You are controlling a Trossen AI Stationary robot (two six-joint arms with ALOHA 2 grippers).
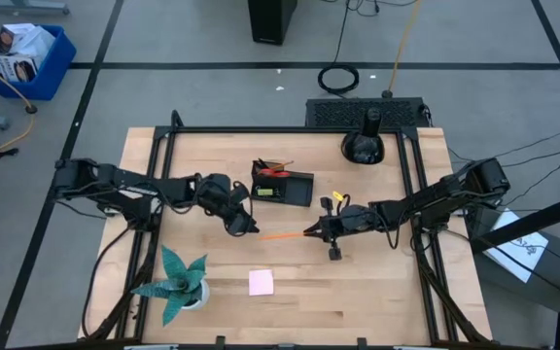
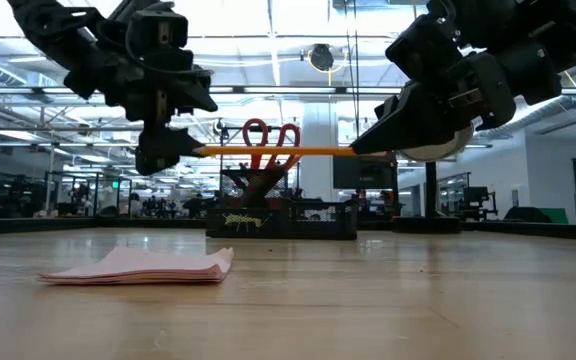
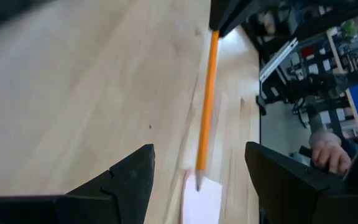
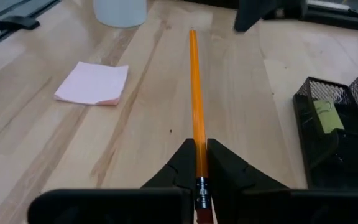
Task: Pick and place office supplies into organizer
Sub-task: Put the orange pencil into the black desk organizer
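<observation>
An orange pencil [image 1: 285, 234] hangs level above the table, between both grippers. My right gripper [image 1: 315, 231] is shut on its eraser end. My left gripper [image 1: 245, 225] is open at the pointed end; in the left wrist view the tip [image 3: 199, 180] lies between its spread fingers [image 3: 129, 174] and touches neither. The black organizer [image 1: 282, 185] stands toward the far side with red-handled scissors [image 2: 270, 135] upright in it. A pink sticky-note pad [image 1: 261, 282] lies flat near the near edge. My right gripper [image 4: 199, 149] pinches the pencil between its two fingers at the eraser end, just ahead of the metal ferrule [image 4: 197, 140]. The fingers come level from the table's right and lie along the pencil. It is lifted clear, horizontal, with its point toward the left gripper.
A teal spiky plant in a white pot [image 1: 178, 282] stands at the near left. A round black domed object [image 1: 363, 146] sits at the far right. A small yellow tag is on the right arm. A person's hand [image 3: 328, 149] shows beyond the table.
</observation>
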